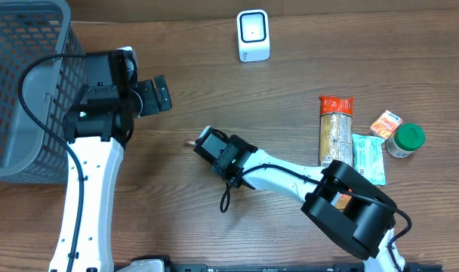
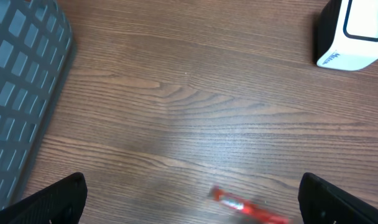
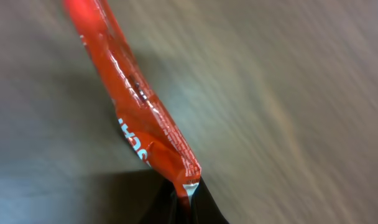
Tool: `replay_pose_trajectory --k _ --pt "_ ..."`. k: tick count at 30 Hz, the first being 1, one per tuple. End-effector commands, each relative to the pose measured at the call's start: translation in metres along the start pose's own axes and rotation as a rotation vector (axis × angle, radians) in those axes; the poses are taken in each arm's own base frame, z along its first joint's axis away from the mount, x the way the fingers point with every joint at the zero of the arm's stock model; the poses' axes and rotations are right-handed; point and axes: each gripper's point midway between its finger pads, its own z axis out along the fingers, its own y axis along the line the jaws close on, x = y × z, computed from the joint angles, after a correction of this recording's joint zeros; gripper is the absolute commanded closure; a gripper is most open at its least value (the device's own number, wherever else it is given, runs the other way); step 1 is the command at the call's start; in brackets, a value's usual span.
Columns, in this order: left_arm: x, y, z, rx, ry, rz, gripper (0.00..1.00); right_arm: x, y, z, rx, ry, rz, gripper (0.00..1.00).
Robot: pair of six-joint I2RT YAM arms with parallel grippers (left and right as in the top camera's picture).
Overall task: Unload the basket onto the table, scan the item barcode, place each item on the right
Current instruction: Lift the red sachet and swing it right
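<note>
Right tool [image 3: 188, 202] clenched on one end of a red packet [image 3: 139, 112] over the bench [image 3: 301, 93]. Left tool [image 1: 152, 95] released, holding nothing, left of the white scanner [image 1: 253, 35].

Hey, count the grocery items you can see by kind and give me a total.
Packets: 3 (red sachet, cracker sleeve, green pouch)
Boxes: 1 (orange box)
Jars: 1 (green-lidded jar)
Total: 5, leaving out an orange item mostly hidden under the right arm.
</note>
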Motion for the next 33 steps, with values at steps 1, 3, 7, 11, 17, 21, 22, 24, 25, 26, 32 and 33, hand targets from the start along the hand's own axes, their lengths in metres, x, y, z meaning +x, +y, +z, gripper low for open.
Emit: replay_pose_trajectory --k 1,3,7,11,17,21,22,24,25,26,32,33 --pt "-0.001 0.002 0.002 -0.012 -0.001 0.013 0.00 -0.014 -0.067 -0.048 0.377 -0.091 0.179 0.96" --pt "-0.002 0.002 0.002 -0.012 -0.001 0.013 0.00 -0.022 -0.085 -0.077 0.497 -0.149 0.221 0.96" --pt "-0.001 0.002 0.002 -0.012 0.000 0.013 0.00 -0.032 -0.104 -0.124 0.665 -0.232 0.244 0.96" --pt "-0.002 0.002 0.002 -0.012 -0.001 0.013 0.00 -0.036 -0.117 -0.170 0.852 -0.306 0.272 0.96" --pt "-0.001 0.002 0.002 -0.012 0.000 0.013 0.00 -0.032 -0.127 -0.216 1.032 -0.373 0.315 0.96" --pt "-0.002 0.002 0.002 -0.012 -0.001 0.013 0.00 -0.030 -0.130 -0.234 1.020 -0.388 0.313 0.96" --pt "-0.002 0.002 0.002 -0.012 -0.001 0.013 0.00 -0.030 -0.131 -0.245 1.012 -0.403 0.320 0.96" --pt "-0.001 0.002 0.002 -0.012 0.000 0.013 0.00 -0.029 -0.134 -0.265 0.993 -0.436 0.345 0.96" --pt "-0.001 0.002 0.002 -0.012 -0.001 0.013 0.00 -0.028 -0.136 -0.280 0.975 -0.465 0.370 0.96" --pt "-0.002 0.002 0.002 -0.012 -0.001 0.013 0.00 -0.027 -0.137 -0.289 0.964 -0.483 0.383 0.96" --pt "-0.001 0.002 0.002 -0.012 -0.001 0.013 0.00 -0.019 -0.135 -0.356 0.874 -0.581 0.366 0.96" --pt "-0.001 0.002 0.002 -0.012 -0.001 0.013 0.00 -0.018 -0.133 -0.365 0.859 -0.595 0.354 0.96"
